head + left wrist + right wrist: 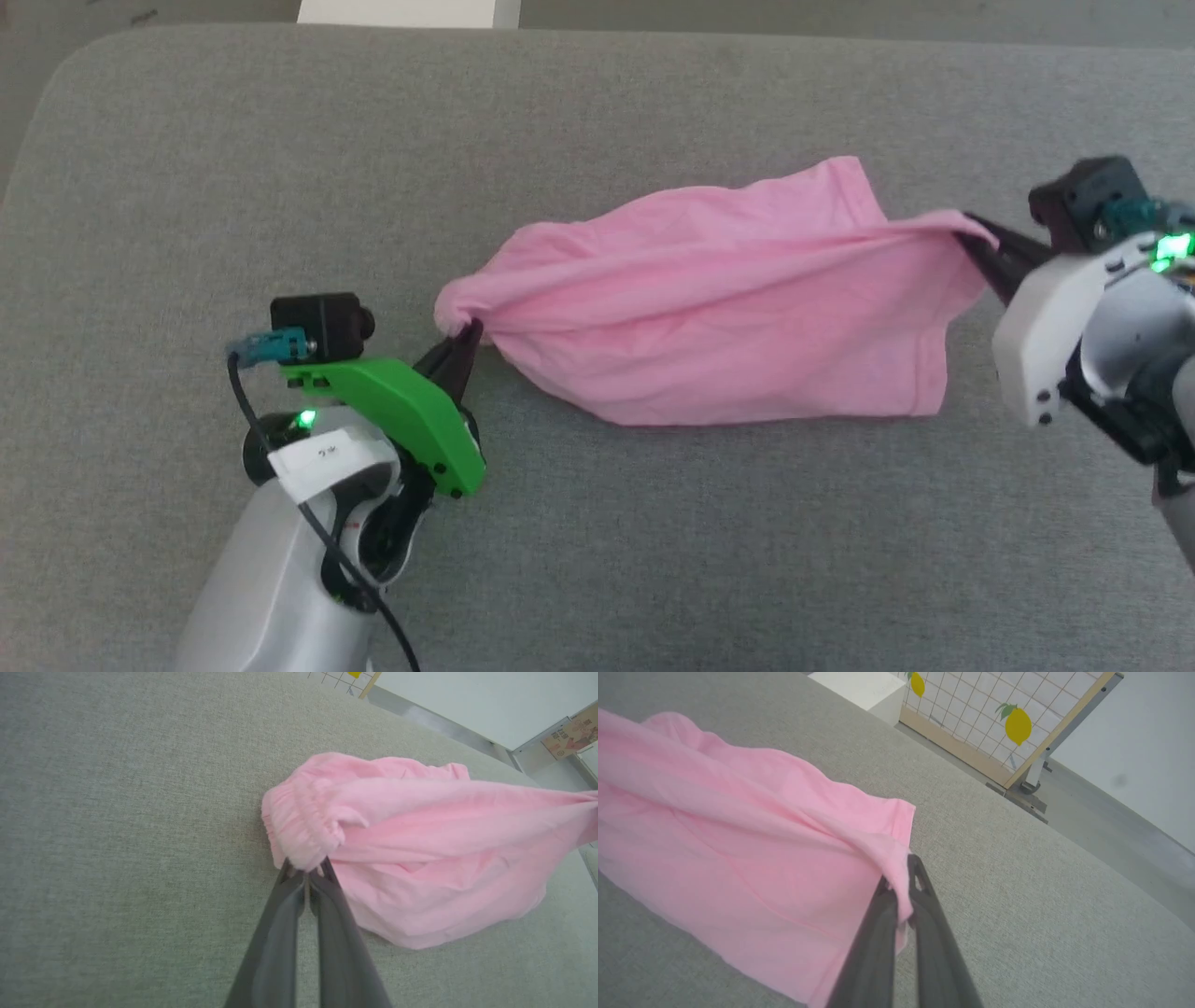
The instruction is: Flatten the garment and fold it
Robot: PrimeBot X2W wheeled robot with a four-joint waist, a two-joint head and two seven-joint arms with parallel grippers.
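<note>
I'm on the flattening step: the garment [728, 299] sits mid-frame on the grey cushion [653, 560], strung between my left gripper [465, 334], pinching its gathered band at centre left, and my right gripper [976, 241], pinching a corner near the right edge. The arms reach in from lower left and far right, fingers aimed inward. Next, I reckon, spread it taut and lay it smooth.

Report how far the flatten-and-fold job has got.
Done: both ends are gripped, the left gripper shut on the gathered band, the right gripper shut on the opposite edge. In hand: the garment hangs stretched between them over the grey cushion, creased and bunched. Left: laying it flat, then every fold.
</note>
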